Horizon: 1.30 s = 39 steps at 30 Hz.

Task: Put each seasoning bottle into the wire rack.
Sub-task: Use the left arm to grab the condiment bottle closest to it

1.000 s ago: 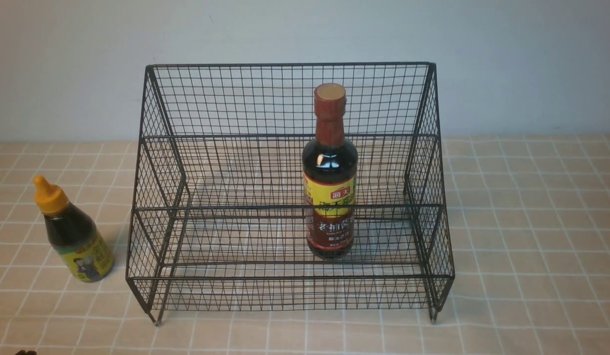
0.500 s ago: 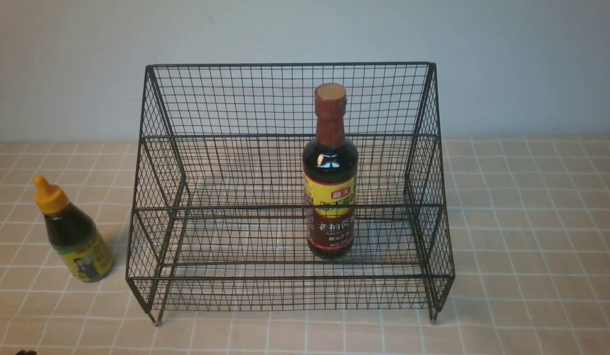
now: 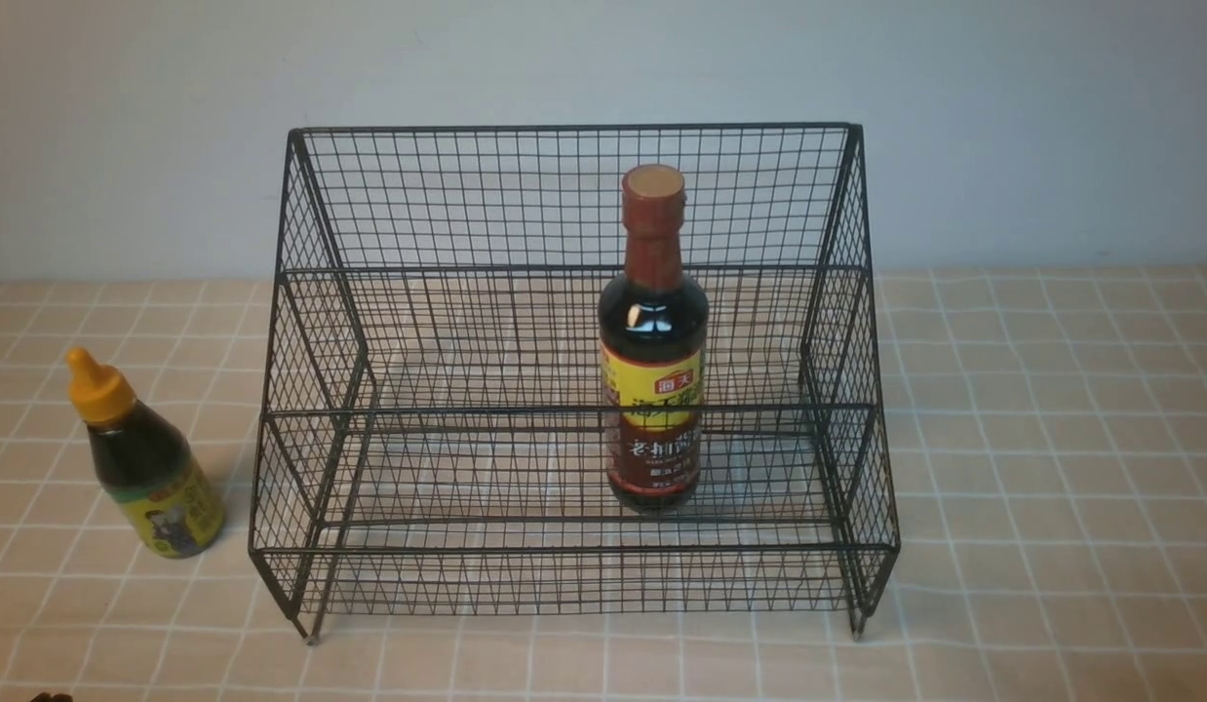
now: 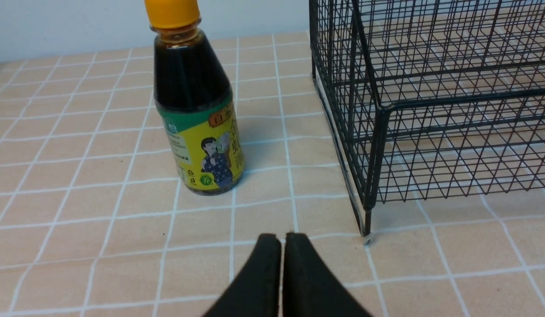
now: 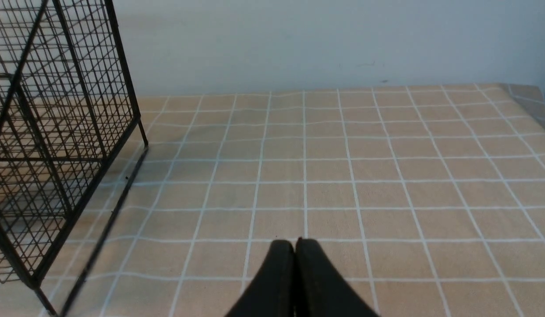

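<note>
Nothing had shifted in the last moment: the tall bottle [image 3: 652,322] stood inside the wire rack [image 3: 574,550], while the squat bottle [image 3: 165,487] waited outside, off the rack's left side. Both the left gripper [image 4: 282,240] and right gripper [image 5: 295,245] were pressed together, empty. One bottle, I judged, remained, probably the left arm's job.

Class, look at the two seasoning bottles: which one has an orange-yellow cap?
The short bottle, standing on the table to the left of the rack; the tall bottle, inside the rack, has a red-brown cap.
</note>
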Each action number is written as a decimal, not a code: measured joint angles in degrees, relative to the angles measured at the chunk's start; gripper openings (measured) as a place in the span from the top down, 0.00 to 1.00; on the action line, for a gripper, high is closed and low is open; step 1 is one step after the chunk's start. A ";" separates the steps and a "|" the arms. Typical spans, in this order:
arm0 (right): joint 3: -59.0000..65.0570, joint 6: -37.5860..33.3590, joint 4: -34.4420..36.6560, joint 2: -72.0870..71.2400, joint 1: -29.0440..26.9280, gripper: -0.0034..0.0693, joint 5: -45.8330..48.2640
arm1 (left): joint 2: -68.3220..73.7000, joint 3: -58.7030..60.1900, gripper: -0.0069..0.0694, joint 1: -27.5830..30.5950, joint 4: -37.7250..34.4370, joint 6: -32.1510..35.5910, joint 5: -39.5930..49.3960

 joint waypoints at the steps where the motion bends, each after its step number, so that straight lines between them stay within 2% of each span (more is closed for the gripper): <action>1: 0.00 0.05 0.00 0.00 0.00 0.97 0.00 | 0.00 0.00 0.92 0.00 0.00 0.00 0.00; 25: 0.00 0.11 -0.04 0.00 0.00 0.97 0.00 | 0.00 0.00 0.92 0.00 0.12 0.00 -0.37; 30: 0.00 0.11 -0.04 0.00 0.00 0.97 0.00 | 0.00 0.24 0.92 0.00 -1.16 -0.06 -12.95; 35: 0.00 0.11 -0.04 0.00 0.00 0.97 0.00 | 0.00 0.24 0.92 0.00 -4.01 -2.78 -32.99; 39: 0.00 0.11 -0.04 0.00 0.00 0.97 0.00 | 0.00 0.24 0.92 0.00 -5.67 -4.21 -41.18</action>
